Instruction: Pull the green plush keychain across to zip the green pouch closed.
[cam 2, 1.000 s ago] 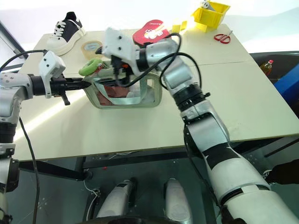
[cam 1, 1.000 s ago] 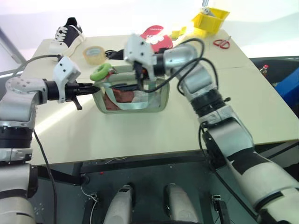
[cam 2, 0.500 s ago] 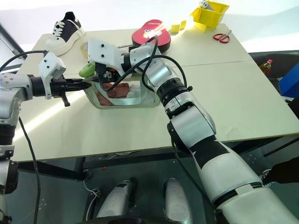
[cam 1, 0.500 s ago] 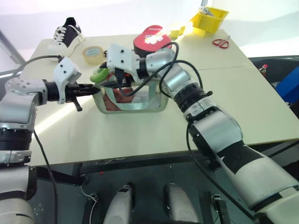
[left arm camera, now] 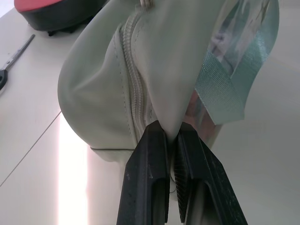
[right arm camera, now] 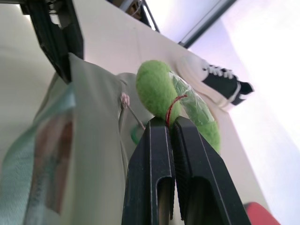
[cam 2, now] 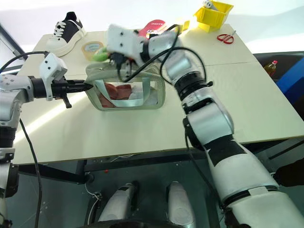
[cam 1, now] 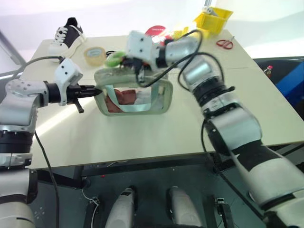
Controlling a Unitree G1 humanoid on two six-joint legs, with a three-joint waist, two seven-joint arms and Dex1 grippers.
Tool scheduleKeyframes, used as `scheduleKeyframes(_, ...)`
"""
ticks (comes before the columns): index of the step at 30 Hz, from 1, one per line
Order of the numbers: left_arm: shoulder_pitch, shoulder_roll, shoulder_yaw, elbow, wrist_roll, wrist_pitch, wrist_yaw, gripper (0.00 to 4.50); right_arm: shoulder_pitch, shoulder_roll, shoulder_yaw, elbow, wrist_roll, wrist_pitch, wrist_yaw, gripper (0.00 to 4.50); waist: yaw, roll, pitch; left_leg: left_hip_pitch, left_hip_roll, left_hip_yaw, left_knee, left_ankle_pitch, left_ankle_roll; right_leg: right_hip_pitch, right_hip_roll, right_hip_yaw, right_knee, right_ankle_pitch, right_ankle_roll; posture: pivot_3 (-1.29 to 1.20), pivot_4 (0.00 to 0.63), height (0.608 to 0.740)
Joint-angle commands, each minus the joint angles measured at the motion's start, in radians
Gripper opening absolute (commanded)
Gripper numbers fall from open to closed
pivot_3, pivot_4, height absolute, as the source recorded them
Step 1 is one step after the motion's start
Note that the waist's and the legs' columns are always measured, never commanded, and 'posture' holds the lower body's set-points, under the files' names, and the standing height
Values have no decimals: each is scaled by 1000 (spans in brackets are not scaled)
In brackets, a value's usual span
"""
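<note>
The green pouch (cam 1: 137, 97) stands near the middle of the table, its clear side window showing red contents. My left gripper (cam 1: 96, 91) is shut on the fabric at the pouch's left end, beside the zipper (left arm camera: 133, 79). The green plush keychain (cam 1: 114, 59) hangs over the pouch's top left part on a thin ring. My right gripper (right arm camera: 171, 123) reaches in from the right above the pouch and is shut on the plush's lower edge. The pouch's top bulges upward under the pull.
At the back of the table lie a black-and-white shoe (cam 1: 69, 33), a tape roll (cam 1: 96, 54), a red oval case (cam 1: 154, 31), a yellow bin (cam 1: 213, 19) and red scissors (cam 1: 225, 43). Bare tabletop (cam 1: 190, 128) spreads in front and to the right.
My right gripper swung left to the plush, shut on it, then moved right and up with it. The pouch's top has risen. The left gripper stayed put, still shut.
</note>
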Motion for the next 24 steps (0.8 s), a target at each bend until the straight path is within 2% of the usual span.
scheduleKeyframes(1, -5, 19, 30, -25, -8, -4, 2, 0, 35, -128, -50, -94, 11, 45, 7, 88, 1, 0, 0, 0, 0, 0, 0, 0, 0, 0, 0, 0, 0, 0, 0, 0, 150, 740)
scheduleKeyframes(7, 16, 18, 32, -37, -8, -4, 9, 0, 176, -335, -93, -207, -7, 166, -71, 88, 1, 0, 0, 0, 0, 1, 0, 0, 0, 0, -1, 0, -1, 0, 0, 0, 150, 740)
scheduleKeyframes(12, 18, 14, 22, -39, -7, -2, 5, 0, 379, -410, -150, -367, -7, 327, -189, 88, -1, 0, 0, 0, 1, 2, 0, 0, 0, -1, -1, 1, 1, 0, 0, 0, 150, 740)
scheduleKeyframes(15, 4, 7, 12, -26, -3, -6, 4, 0, 543, -383, -169, -491, 16, 448, -241, 88, 3, 0, 0, 0, 0, 2, 0, 0, 0, 0, -1, 1, 0, 0, 0, 0, 150, 740)
scheduleKeyframes(18, -14, -3, -3, -5, 4, -18, -2, 0, 680, -283, -185, -585, 75, 571, -297, 88, 0, 0, 0, 0, 0, 2, 1, 0, 0, 0, -1, 1, 0, 0, 0, 0, 150, 740)
scheduleKeyframes(24, -53, -25, -27, 37, 17, -39, -9, 0, 755, -118, -192, -663, 150, 714, -383, 88, 1, 0, 0, 2, 0, 2, 1, 0, 1, 2, -1, 1, 0, 0, 0, 0, 150, 740)
